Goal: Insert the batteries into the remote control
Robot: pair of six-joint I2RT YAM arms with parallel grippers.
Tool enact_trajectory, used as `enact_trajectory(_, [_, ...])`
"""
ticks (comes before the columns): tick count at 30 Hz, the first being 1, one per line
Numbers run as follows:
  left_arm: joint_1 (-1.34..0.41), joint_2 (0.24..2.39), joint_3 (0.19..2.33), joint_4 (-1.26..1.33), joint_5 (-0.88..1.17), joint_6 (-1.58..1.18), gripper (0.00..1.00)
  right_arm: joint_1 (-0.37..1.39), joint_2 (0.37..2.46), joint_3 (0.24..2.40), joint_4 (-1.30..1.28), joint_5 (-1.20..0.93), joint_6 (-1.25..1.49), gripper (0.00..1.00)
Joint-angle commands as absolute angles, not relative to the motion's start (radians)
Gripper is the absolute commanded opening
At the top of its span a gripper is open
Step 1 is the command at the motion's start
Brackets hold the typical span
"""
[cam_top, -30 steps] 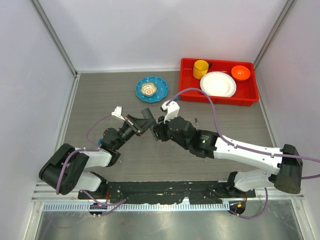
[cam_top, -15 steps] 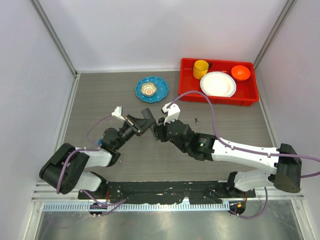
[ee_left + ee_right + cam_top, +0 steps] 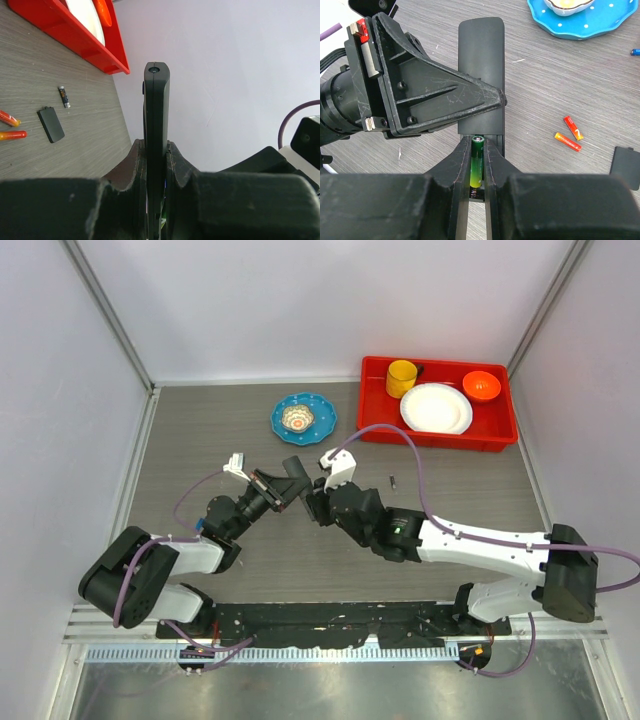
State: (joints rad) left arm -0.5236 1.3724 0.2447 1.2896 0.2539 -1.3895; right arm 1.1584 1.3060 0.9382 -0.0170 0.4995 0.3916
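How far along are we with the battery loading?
Done: the cover is off, lying on the table. In hand: left fingers clamp the remote control; right fingers hold a green battery at its near end. Remaining: two orange-red batteries lie loose; cover unfitted.

No readable text, brand or number anywhere. White mark on small orange-red cylindrical battery, too small to make out.

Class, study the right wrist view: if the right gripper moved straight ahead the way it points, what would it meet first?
Probably the remote control, directly ahead of the green battery the right gripper holds; the left gripper clamps it just beyond, and depth is unclear.
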Motion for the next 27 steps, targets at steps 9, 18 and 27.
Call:
enact_trajectory(9, [-0.528,1.365,0.261,1.546,0.245,-1.397,0.00,1.172,1.322,0.957,-0.034,0.489,0.419,0.01])
enact_trajectory(18, [-0.528,1.351,0.264,1.546,0.236,-1.393,0.00,1.170,1.385,1.017,-0.121,0.439,0.469,0.01])
enact_trajectory(27, [-0.528,1.328,0.253,1.546,0.213,-1.387,0.00,1.170,1.407,1.037,-0.161,0.411,0.506,0.01])
